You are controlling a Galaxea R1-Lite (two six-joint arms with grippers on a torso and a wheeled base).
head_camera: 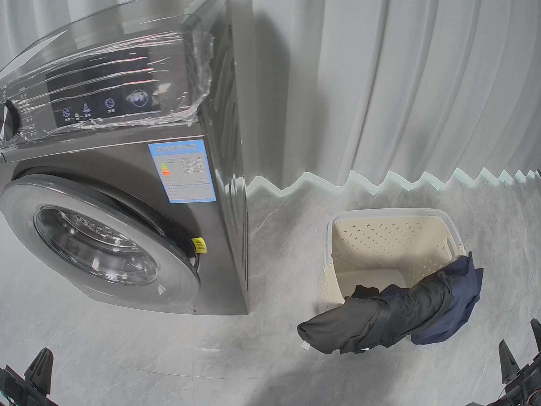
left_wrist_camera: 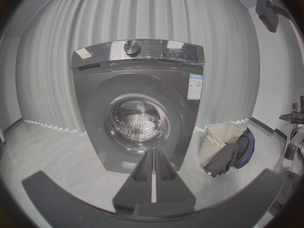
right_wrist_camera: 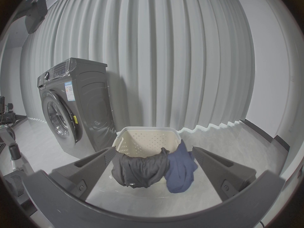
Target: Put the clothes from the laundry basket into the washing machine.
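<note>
The washing machine [head_camera: 222, 238] stands on the grey floor [head_camera: 270, 367] in front of a white pleated curtain [head_camera: 394, 74]. Its round door [head_camera: 96, 243] is slightly ajar, and the metal drum shows through the glass. Clear plastic film [head_camera: 112, 94] covers the control panel on top, a blue label [head_camera: 182, 170] is stuck to the front above the door, and a small yellow tag [head_camera: 199, 245] sits at the door's right edge. To the right of the machine, apart from it and near the curtain's hem, the cream perforated laundry basket [head_camera: 389, 238] sits on the floor. A black garment [head_camera: 366, 320] is draped over the basket's near rim, part inside and part spilling out onto the floor. A navy garment [head_camera: 456, 305] hangs over the near right corner, touching the black one. The left gripper [left_wrist_camera: 154, 152] is held low in front of the machine's door, well short of it, its jaws clenched together on nothing, with only a thin slit between them. The right gripper [right_wrist_camera: 152, 151] hangs low before the basket, short of the clothes, its jaws released and spread wide with nothing between them.
</note>
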